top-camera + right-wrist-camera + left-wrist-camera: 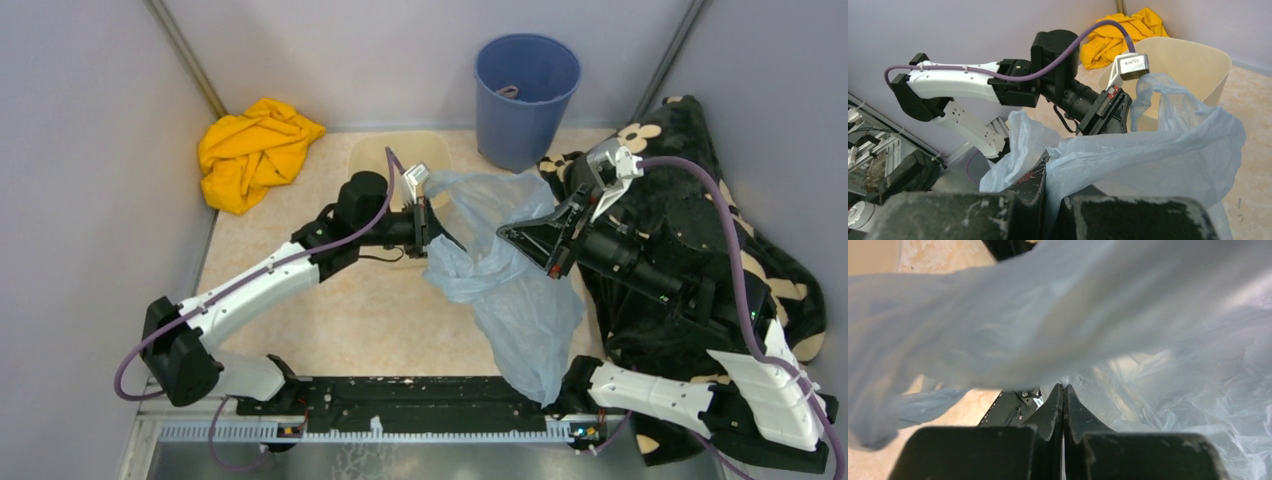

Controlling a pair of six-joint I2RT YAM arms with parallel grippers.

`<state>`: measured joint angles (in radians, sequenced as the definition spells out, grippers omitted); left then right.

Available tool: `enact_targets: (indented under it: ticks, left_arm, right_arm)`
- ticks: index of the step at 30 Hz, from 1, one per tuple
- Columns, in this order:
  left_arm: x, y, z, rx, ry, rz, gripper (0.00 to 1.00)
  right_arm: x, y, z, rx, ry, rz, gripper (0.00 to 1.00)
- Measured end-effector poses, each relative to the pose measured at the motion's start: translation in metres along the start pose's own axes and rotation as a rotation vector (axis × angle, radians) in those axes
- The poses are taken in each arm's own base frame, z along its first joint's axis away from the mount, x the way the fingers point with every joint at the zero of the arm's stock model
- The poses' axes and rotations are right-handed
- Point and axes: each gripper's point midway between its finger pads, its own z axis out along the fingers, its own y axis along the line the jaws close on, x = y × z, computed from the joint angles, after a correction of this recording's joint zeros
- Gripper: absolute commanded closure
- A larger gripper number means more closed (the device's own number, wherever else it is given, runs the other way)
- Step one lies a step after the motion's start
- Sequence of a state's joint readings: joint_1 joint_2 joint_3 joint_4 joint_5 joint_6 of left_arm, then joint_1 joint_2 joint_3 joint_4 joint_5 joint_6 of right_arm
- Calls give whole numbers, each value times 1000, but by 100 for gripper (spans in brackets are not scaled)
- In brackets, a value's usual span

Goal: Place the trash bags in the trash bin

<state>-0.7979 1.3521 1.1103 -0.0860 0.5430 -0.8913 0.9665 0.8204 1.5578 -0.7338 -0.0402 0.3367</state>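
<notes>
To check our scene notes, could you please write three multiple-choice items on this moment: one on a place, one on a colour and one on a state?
1. Where does the yellow cloth lie?
A. at the back left corner
B. inside the cream bin
C. draped over the right arm

2. What colour is the round bucket?
A. red
B. blue
C. green

3. How is the trash bag held?
A. it lies loose, unheld
B. one gripper alone pinches it
C. both grippers pinch it

Answers: 1 A, the top view shows it by the left wall at the back. 2 B, its wall is plainly blue. 3 B, only the right gripper is shut on the plastic.
</notes>
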Motion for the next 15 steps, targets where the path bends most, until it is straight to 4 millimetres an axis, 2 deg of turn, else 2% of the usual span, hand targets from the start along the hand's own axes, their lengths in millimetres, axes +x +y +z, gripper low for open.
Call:
enact_targets:
  ticks: [7,15]
  left_arm:
    - [-7,-11,-7,0,-3,46,100]
    - [-26,-22,-35,-8,-62,101,100]
  right_arm:
    - [5,-10,-1,52,16,0,100]
    - [15,-38,-5,206,43,11,100]
